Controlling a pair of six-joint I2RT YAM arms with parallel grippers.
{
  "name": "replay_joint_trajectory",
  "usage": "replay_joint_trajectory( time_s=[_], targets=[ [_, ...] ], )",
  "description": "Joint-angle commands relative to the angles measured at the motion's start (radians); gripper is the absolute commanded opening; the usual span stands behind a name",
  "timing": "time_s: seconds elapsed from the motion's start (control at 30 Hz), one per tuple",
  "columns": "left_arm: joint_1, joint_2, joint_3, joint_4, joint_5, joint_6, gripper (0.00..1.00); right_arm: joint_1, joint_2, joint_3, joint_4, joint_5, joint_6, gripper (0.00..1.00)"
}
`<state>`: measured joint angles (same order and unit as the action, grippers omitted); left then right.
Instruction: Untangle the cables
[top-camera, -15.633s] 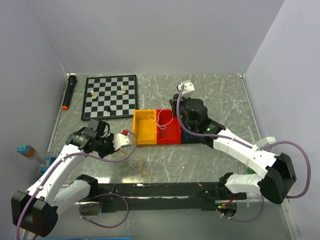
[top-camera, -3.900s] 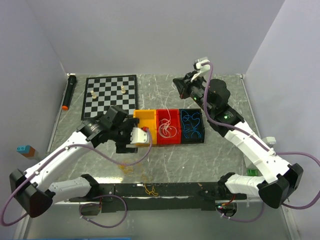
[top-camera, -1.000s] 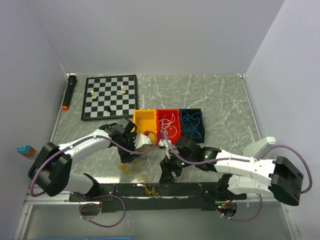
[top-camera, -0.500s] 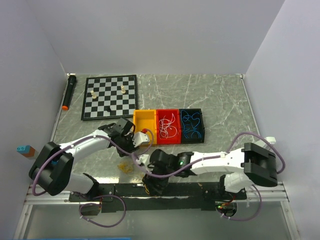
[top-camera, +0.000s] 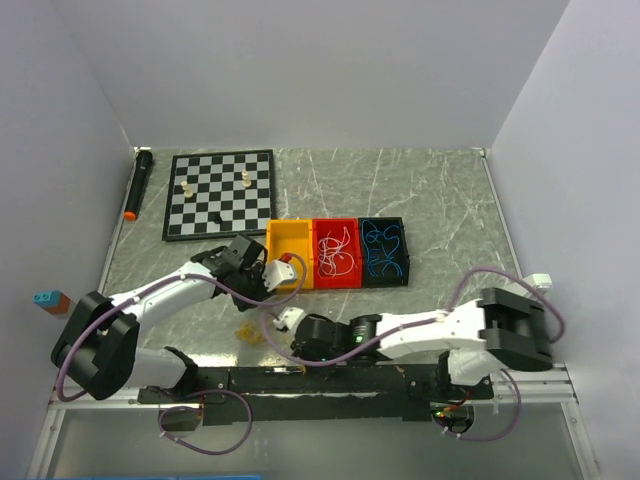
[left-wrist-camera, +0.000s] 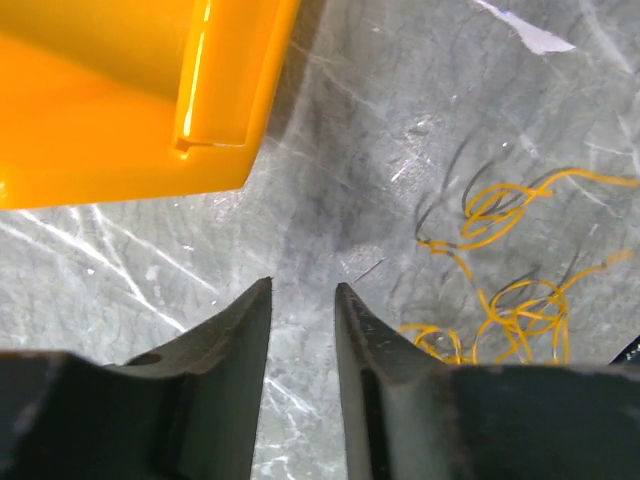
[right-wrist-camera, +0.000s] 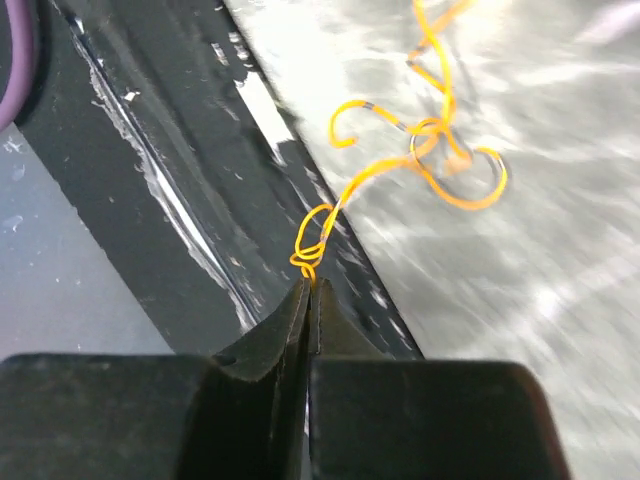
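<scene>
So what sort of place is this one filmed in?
Probably a lab robot cell, not a home: plain white walls box in a marble-patterned table, and staged props, a chessboard and a row of coloured bins, sit on it.

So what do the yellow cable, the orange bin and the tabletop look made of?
Yellow cable: probably plastic-coated wire, glossy, holding springy curls. Orange bin: likely moulded plastic, smooth with sharp highlights. Tabletop: grey marble-look surface with white veins; stone or printed laminate, cannot tell.
</scene>
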<state>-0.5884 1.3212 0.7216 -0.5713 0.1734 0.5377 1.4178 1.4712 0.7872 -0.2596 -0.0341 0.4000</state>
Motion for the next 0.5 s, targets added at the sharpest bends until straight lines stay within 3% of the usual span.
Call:
replay_joint_trajectory(
  time_s=[0.0,0.07,0.2,0.47],
  targets=[
    [0.004,-0.039,0.009,-0.005,-0.022,-0.012,0.32,0.003,-0.227,-0.066,-0.023,0.151,0.022,0.0],
    [0.005,-0.048,0.015,-0.018,-0.022,-0.01,0.25,0.003,-0.343,-0.092,-0.055,0.175,0.016,0.0],
    [0.01,-0.071,0.019,-0.032,-0.051,-0.007,0.01,0.001,-0.517,-0.111,-0.141,0.209,0.007,0.0],
    [0.067,-0.134,0.103,-0.119,-0.026,0.022,0.03,-0.016,-0.695,-0.128,-0.195,0.209,-0.013,0.0]
  ],
)
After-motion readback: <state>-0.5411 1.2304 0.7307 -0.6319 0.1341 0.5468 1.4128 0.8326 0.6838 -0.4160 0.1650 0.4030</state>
